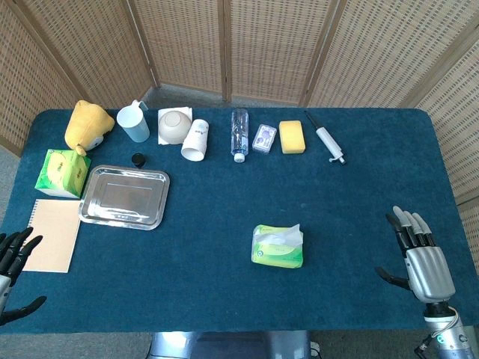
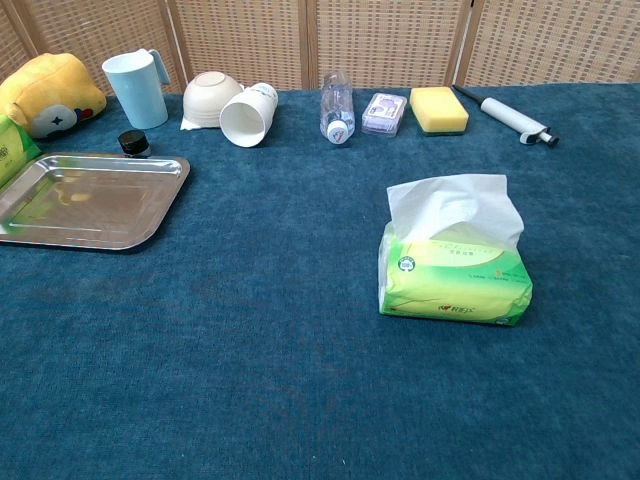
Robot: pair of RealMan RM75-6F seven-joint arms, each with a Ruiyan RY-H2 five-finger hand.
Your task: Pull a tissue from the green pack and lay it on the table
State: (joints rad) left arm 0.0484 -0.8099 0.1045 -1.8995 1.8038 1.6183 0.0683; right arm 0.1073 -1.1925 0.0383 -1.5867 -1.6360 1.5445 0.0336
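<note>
At the counter's (image 1: 224,299) near corners, the left hand (image 1: 15,258) and right hand (image 1: 419,258) were held spread and empty; between them the green pack (image 1: 278,247) was seen, a tissue (image 2: 455,205) standing out of its top.

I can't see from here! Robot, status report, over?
Both hands, left and right, open, empty. Green pack untouched, tissue sticking up. Nothing in the way.

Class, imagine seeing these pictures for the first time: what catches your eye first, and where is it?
The green tissue pack stands alone mid-table, a white tissue puffing from its top. A shiny metal tray lies at the left. Each robot hand, left and right, waits open at the near edge.
</note>
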